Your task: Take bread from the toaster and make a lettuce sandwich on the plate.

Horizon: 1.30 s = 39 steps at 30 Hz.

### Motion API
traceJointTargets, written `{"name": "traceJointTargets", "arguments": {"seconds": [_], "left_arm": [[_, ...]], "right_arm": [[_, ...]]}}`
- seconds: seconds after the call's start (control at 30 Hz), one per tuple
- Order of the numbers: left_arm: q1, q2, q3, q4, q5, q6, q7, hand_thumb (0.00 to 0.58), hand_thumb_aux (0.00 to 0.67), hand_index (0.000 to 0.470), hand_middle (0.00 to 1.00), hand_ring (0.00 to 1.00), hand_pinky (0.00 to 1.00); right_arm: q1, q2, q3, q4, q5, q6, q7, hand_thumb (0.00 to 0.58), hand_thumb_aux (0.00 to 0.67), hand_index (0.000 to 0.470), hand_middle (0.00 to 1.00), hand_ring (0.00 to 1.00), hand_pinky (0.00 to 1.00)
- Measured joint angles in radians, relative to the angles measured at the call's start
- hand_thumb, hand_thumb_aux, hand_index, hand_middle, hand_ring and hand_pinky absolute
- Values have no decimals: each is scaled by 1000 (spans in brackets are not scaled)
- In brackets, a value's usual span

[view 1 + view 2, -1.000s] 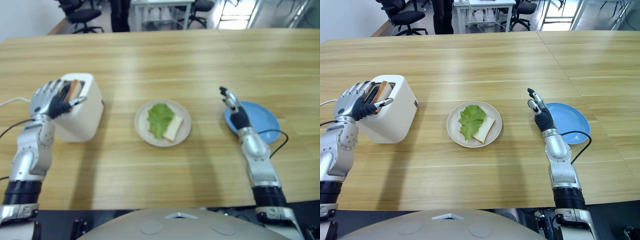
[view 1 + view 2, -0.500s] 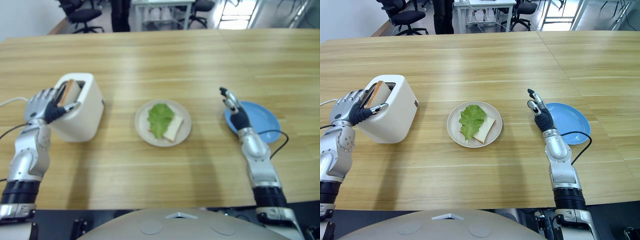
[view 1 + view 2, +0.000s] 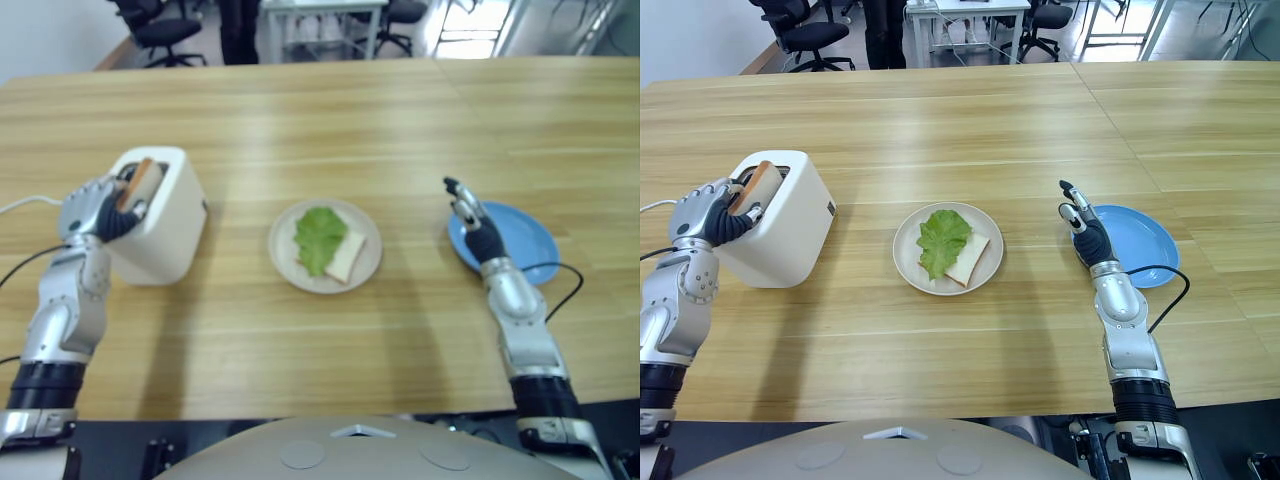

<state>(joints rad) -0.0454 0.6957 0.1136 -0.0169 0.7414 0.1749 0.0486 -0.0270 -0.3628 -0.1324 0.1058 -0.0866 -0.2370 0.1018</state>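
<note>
Bench: wooden bench (image 3: 940, 120), office chairs (image 3: 810, 35) behind.
Done: a bread slice (image 3: 972, 260) lies on the beige plate (image 3: 908, 268) at centre, with a lettuce leaf (image 3: 942, 240) over it.
Left hand: our left hand (image 3: 708, 215) curls around the second slice (image 3: 760, 180), which stands in the white toaster (image 3: 790, 235).
Right hand: our right hand (image 3: 1087, 230) hovers beside the blue plate (image 3: 1145, 240), fingers extended, holding nothing.
Remaining: we judge the second slice must come out and cap the lettuce leaf.
Writing: a small dark mark (image 3: 830, 208) on the toaster's side; we cannot read it.

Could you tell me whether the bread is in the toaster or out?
Partly out: the bread rises tilted from the toaster slot, the left hand closing on it.
</note>
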Motion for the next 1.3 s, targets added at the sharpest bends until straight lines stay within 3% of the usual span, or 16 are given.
{"name": "traceJointTargets", "arguments": {"seconds": [0.2, 0.47, 0.63, 0.73, 0.93, 1.1, 1.3], "left_arm": [[15, -1, 31, -58, -10, -21, 58, 580, 670, 460, 1000, 1000, 1000], [23, -11, 254, -350, -75, -151, 214, 580, 670, 460, 1000, 1000, 1000], [-19, -57, 353, -476, -243, -200, 181, 580, 670, 460, 1000, 1000, 1000], [-55, -124, 314, -501, -374, -182, 98, 580, 670, 460, 1000, 1000, 1000], [-94, -383, 122, -411, -688, 2, -91, 580, 670, 460, 1000, 1000, 1000], [-95, -510, -61, -257, -718, 57, -147, 580, 670, 460, 1000, 1000, 1000], [-148, -593, -195, -36, -680, 27, -150, 580, 670, 460, 1000, 1000, 1000]], "right_arm": [[3, -3, 0, 1, -3, -1, -3, 0, 0, 0, 0, 0, 0], [6, -3, 0, 5, -4, -3, -5, 0, 0, 0, 0, 0, 0], [7, -3, 0, 5, -4, -6, -9, 0, 0, 0, 0, 0, 0], [6, -1, 0, 6, -4, -10, -14, 0, 0, 0, 0, 0, 0], [-6, 3, 2, 34, -4, -13, -20, 0, 0, 0, 0, 0, 0], [-22, 3, 3, 53, -4, -19, -22, 0, 0, 0, 0, 0, 0], [-27, 7, 6, 84, -4, -28, -27, 0, 0, 0, 0, 0, 0]]}}
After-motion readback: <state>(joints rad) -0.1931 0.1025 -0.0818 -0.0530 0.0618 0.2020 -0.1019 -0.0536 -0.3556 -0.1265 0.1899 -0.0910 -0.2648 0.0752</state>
